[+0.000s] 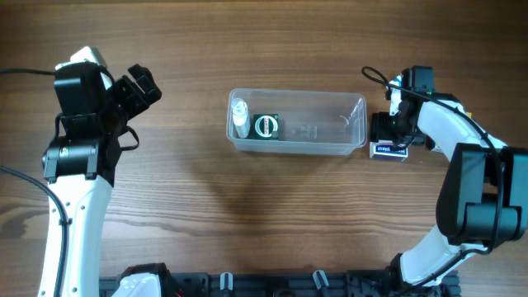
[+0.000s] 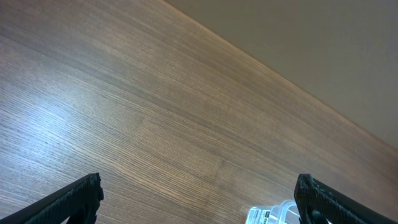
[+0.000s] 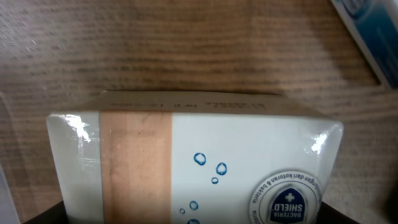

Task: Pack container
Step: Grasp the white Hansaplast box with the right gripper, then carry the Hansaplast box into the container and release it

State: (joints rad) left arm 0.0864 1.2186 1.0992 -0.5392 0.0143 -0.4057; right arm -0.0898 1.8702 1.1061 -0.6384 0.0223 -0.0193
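Observation:
The clear container [image 1: 297, 93] lies in the middle of the table and holds a small clear bottle [image 1: 240, 115] and a green round-faced item [image 1: 266, 125]. A corner of the container shows in the left wrist view [image 2: 280, 215]. My left gripper [image 1: 145, 87] [image 2: 199, 186] is open and empty, well left of the container. My right gripper [image 1: 389, 130] [image 3: 199, 219] is just off the container's right end. It is closed around a white plaster box [image 3: 217, 162] with a tan stripe, which fills the view between the fingers.
A second blue-and-white small box [image 1: 389, 150] [image 3: 370, 31] lies on the wood table next to my right gripper. A black cable [image 1: 375, 78] loops near the right wrist. Dark fixtures line the front edge [image 1: 247, 285].

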